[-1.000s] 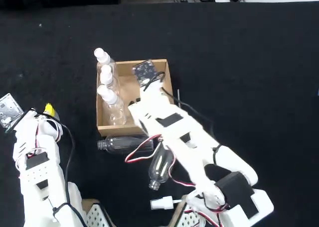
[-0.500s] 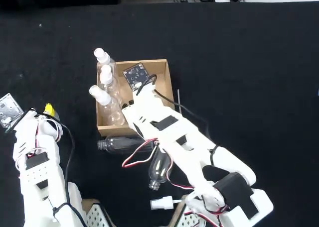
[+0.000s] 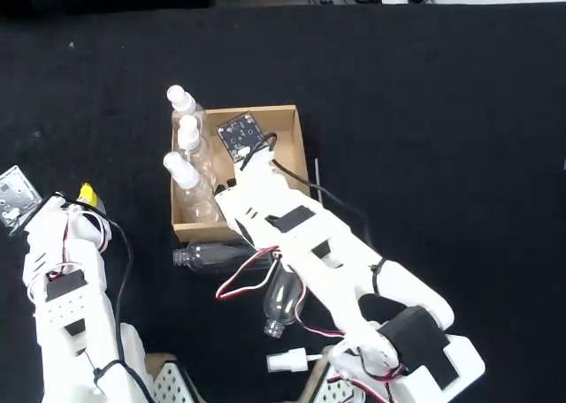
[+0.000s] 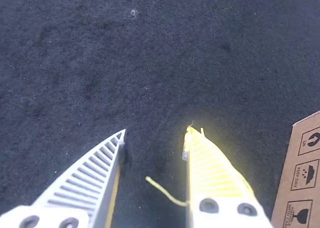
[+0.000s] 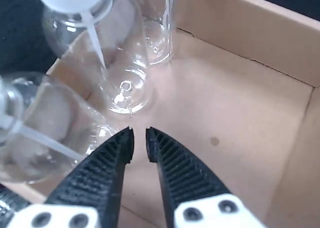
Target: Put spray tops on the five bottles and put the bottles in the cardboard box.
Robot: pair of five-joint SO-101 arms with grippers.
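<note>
The cardboard box (image 3: 287,125) holds three clear bottles with white spray tops (image 3: 188,131) standing along its left wall. Two uncapped bottles lie on the table in front of the box, one on its side (image 3: 217,255) and one pointing toward me (image 3: 283,301). A loose white spray top (image 3: 287,361) lies near the arm bases. My right arm (image 3: 301,231) reaches over the box. Its gripper (image 5: 139,133) hangs inside, just above the box floor (image 5: 230,113) and beside the bottles (image 5: 122,63), nearly shut and holding nothing. My left gripper (image 4: 156,133) stands open over bare table.
The table is covered in black cloth (image 3: 442,111). The box's corner (image 4: 305,173) shows beside the left gripper. My left arm (image 3: 66,279) stands at the table's front left. The right half of the box floor is bare.
My right arm swung a little to the left inside the box. The nearest capped bottle's top shifted left, then settled back slightly. The left arm stayed still.
</note>
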